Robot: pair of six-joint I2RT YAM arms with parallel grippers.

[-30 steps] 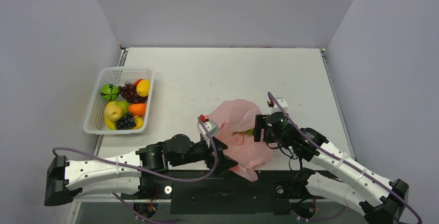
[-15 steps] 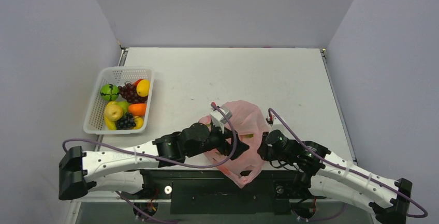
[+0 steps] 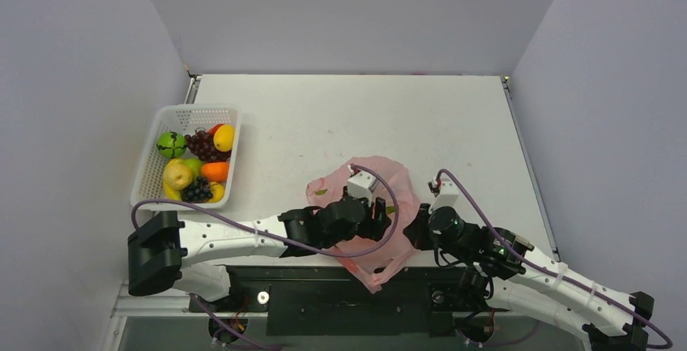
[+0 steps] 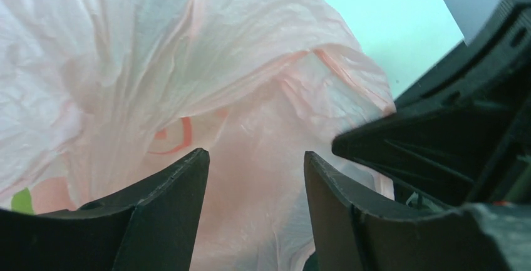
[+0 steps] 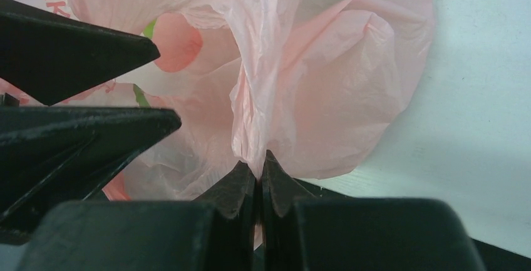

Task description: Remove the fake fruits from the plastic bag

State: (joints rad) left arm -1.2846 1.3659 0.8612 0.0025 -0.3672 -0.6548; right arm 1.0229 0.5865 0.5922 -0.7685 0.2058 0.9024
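Note:
The pink plastic bag [image 3: 364,179] lies crumpled near the table's front edge. My right gripper [image 3: 418,234] is at the bag's right side, and in the right wrist view it [image 5: 258,163] is shut on a pinched fold of the plastic bag [image 5: 325,77]. My left gripper [image 3: 381,220] reaches across the bag from the left. Its fingers [image 4: 169,202] stand apart, with the film of the plastic bag [image 4: 250,127] between and beyond them. No fake fruit shows clearly inside the bag. Several fake fruits [image 3: 194,169] lie in the basket.
A white mesh basket [image 3: 199,109] stands at the table's left edge. Both arms crowd the near edge around the bag. The right gripper's black body [image 4: 457,133] sits close beside my left fingers. The table's front rail [image 3: 324,286] runs just below the bag.
My left arm has stretched rightward onto the bag while its jaws narrowed. My right gripper has dropped toward the near edge and shut on the bag's film, which is now pulled flatter.

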